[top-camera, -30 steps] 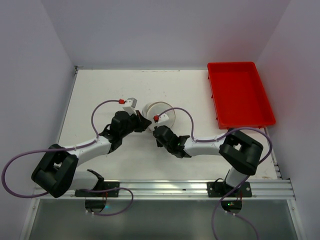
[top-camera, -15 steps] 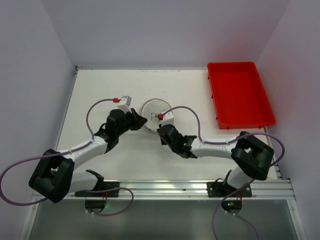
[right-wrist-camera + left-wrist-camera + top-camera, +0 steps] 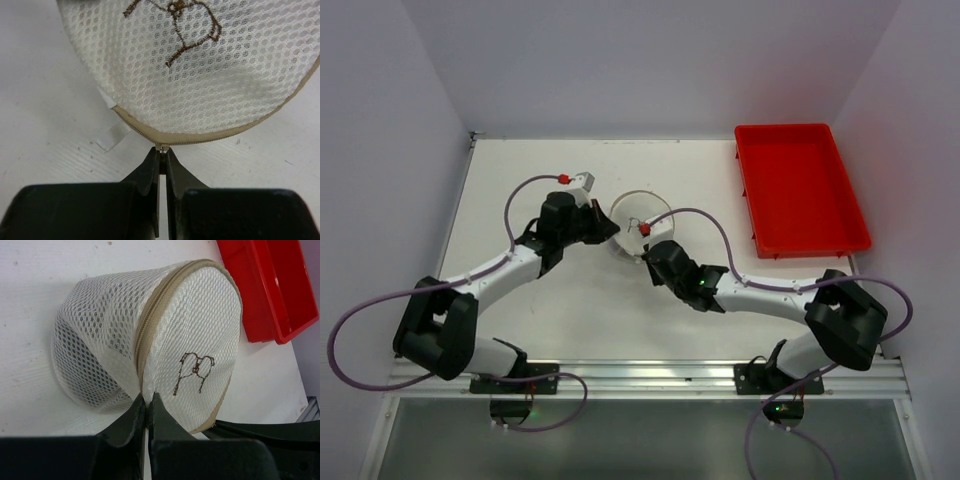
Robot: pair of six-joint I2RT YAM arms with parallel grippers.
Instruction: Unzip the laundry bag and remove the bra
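The cream-white mesh laundry bag (image 3: 638, 216) lies on its side mid-table, its round lid with a small brown print (image 3: 194, 371) facing the arms. A tan zipper (image 3: 150, 322) runs round the lid rim and is closed. My left gripper (image 3: 146, 401) is shut on the bag's mesh edge beside the zipper. My right gripper (image 3: 162, 159) is shut on the zipper pull (image 3: 161, 148) at the lid's lower rim. A white label tab (image 3: 113, 137) sticks out beside it. The bra is hidden.
A red plastic tray (image 3: 798, 187) stands at the back right; its corner shows in the left wrist view (image 3: 270, 287). Purple cables loop from both arms. Walls close in the table on three sides.
Both grippers have moved toward the back with the bag between them. The bag has shifted a little away from the arms, and the right arm has moved a little to the right.
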